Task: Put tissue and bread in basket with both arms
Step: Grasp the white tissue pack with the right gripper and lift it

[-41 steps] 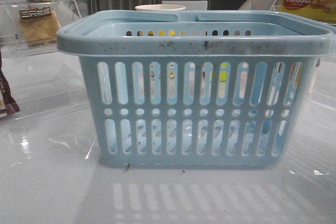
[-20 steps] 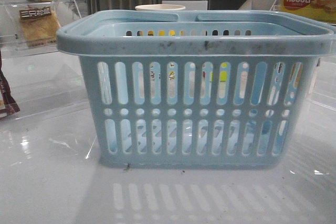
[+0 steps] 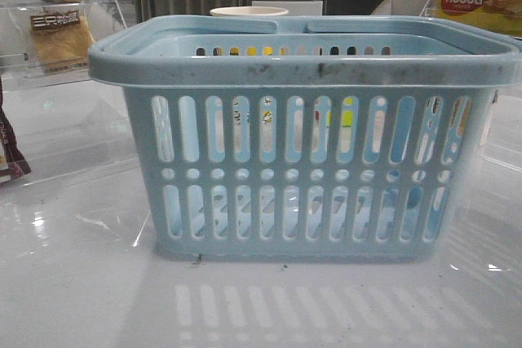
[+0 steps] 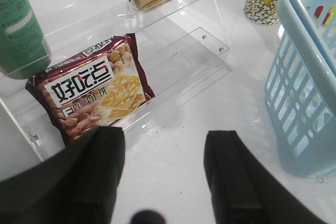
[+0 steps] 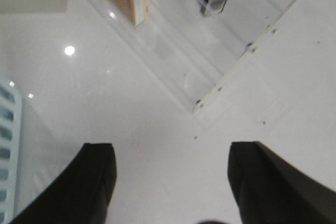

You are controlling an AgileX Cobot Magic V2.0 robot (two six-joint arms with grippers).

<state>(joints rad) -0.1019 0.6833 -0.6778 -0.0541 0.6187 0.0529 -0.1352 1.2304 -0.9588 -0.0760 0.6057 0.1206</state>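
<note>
A: Comparing the front view with the two before it, we find almost nothing moved; the large light blue slotted plastic basket (image 3: pixel 302 71) sits where it sat, and only a dark patch behind its lower right slots looks fainter.

B: So we judge the task barely begun; nothing that we can make out lies in the basket, though its floor is mostly hidden.

A: Agreed; the tan-yellow bread in its clear wrapper with the dark brown label (image 3: pixel 61 38) stands on the upper step of the clear acrylic shelf (image 4: pixel 205 40), left of the basket and well apart from it.

B: And the left gripper (image 4: pixel 165 145)?

A: Its jaws stand wide with nothing between them; it hovers over the white table near a maroon foil snack packet (image 4: pixel 89 90), with the bread beyond that.

B: The right gripper (image 5: pixel 173 156) is likewise spread wide and empty above bare table; the basket's edge is at its side.

A: We cannot find the tissue with any certainty; to our eye both pickups are yet to come.
</note>
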